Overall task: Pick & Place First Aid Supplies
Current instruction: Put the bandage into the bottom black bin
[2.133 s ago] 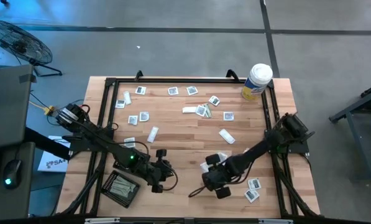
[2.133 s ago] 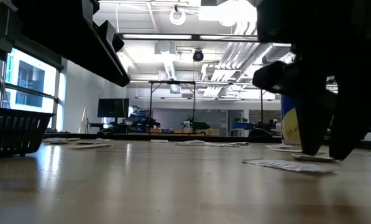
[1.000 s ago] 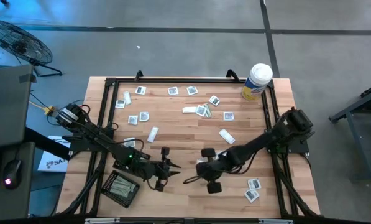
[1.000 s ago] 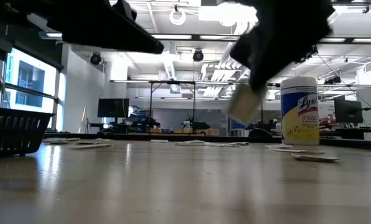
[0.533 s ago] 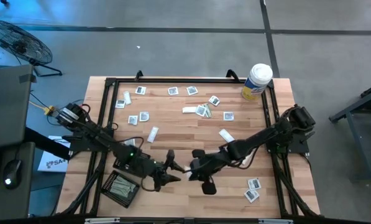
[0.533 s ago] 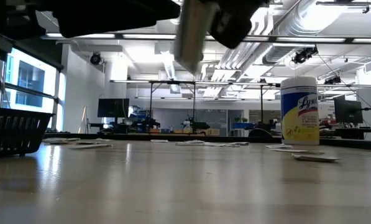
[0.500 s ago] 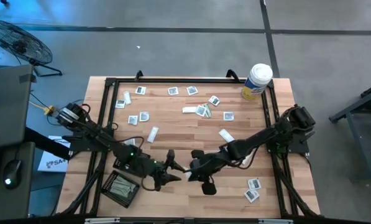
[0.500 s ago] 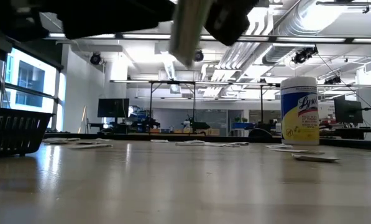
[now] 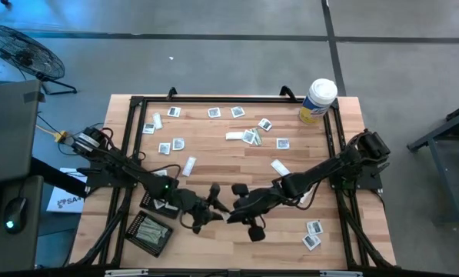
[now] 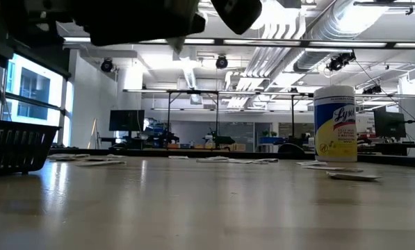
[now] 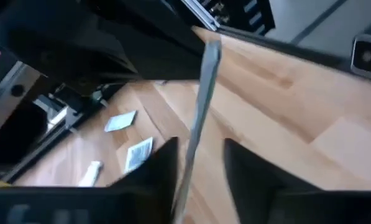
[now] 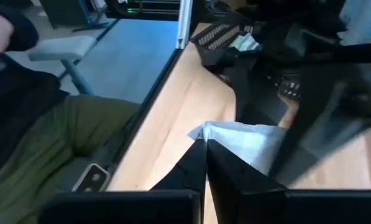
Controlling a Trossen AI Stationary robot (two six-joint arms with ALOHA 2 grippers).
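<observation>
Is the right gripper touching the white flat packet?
Touching. In the right wrist view the right gripper has its jaws shut on the corner of the white flat packet, with no gap between them.

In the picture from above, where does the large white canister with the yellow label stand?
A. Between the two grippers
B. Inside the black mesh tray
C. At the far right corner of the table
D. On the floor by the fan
C: the canister stands upright at the table's far right corner, well away from both grippers.
</observation>
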